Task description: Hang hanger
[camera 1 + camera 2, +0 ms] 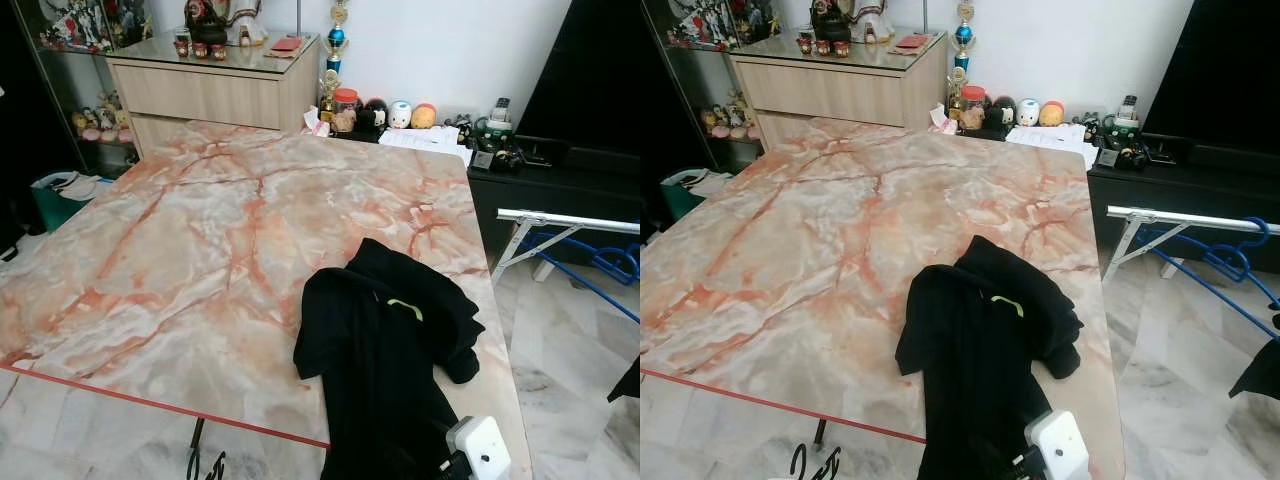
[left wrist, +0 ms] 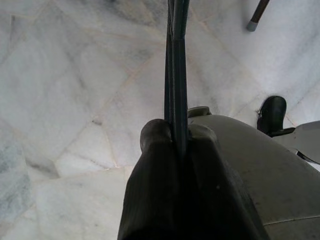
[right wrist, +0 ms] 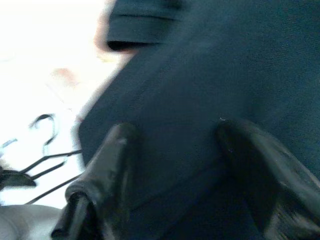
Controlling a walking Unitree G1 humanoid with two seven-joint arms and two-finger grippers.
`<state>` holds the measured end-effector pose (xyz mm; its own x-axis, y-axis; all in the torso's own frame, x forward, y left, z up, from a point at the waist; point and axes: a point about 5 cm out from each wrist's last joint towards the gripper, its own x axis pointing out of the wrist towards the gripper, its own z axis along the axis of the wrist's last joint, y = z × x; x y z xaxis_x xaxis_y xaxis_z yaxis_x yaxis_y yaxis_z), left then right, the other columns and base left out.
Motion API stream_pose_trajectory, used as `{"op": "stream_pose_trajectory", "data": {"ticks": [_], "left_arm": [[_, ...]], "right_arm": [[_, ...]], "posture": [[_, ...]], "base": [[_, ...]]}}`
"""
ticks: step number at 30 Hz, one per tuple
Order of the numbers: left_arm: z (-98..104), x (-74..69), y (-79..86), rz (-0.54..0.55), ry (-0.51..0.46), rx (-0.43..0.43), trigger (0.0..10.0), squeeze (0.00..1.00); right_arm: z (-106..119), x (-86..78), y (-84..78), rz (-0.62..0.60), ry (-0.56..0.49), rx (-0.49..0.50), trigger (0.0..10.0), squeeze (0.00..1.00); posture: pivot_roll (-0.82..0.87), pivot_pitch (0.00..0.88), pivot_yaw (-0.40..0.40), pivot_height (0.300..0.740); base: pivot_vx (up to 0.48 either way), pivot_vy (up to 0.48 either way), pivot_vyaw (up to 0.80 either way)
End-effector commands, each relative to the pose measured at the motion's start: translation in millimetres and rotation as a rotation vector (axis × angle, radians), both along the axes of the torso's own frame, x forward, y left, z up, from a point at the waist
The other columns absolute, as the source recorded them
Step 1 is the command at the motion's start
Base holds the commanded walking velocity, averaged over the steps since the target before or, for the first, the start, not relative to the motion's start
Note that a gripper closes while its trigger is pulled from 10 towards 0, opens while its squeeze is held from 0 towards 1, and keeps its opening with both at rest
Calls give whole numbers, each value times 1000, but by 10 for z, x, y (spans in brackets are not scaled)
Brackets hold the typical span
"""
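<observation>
A black shirt (image 1: 385, 345) lies crumpled on the marble table (image 1: 200, 250) near its front right corner, partly over the edge. My right gripper (image 3: 175, 132) is open just over the shirt's cloth, one finger on each side of a fold; its white wrist housing (image 1: 480, 448) sits at the shirt's near end. Low beside the table's front edge, my left gripper (image 2: 177, 135) is shut on a thin black hanger (image 2: 176, 65) above the tiled floor. The hanger's hook (image 1: 205, 465) peeks out below the table's red edge, and the same hanger (image 3: 45, 160) lies beyond the shirt in the right wrist view.
A white drying rack bar (image 1: 565, 222) with blue hangers (image 1: 1230, 262) stands to the right of the table. A wooden sideboard (image 1: 215, 90) and a low black bench (image 1: 560, 185) with small ornaments line the far wall. A table leg foot (image 2: 255, 20) stands on the floor.
</observation>
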<state>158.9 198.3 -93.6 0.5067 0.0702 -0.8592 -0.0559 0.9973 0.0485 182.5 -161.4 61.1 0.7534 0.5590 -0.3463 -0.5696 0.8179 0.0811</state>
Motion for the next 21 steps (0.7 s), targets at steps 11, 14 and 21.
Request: {"op": "stream_pose_trajectory", "data": {"ticks": [11,14,21], "left_arm": [[-18,-39,-13,-12,16,-3,10000,0],[-17,-33,-16,-8,14,-4,10000,0],[-11,-13,-25,-6,14,-8,10000,0]], "right_arm": [[-347,449,-88,-204,79,-65,10000,0],[-322,620,-54,-211,56,-51,10000,0],[-152,1224,1,-236,-31,-49,10000,0]], "posture": [[69,35,-7,740],[74,33,-3,740],[96,28,9,740]], "base": [[0,0,0],[0,0,0],[0,0,0]]}}
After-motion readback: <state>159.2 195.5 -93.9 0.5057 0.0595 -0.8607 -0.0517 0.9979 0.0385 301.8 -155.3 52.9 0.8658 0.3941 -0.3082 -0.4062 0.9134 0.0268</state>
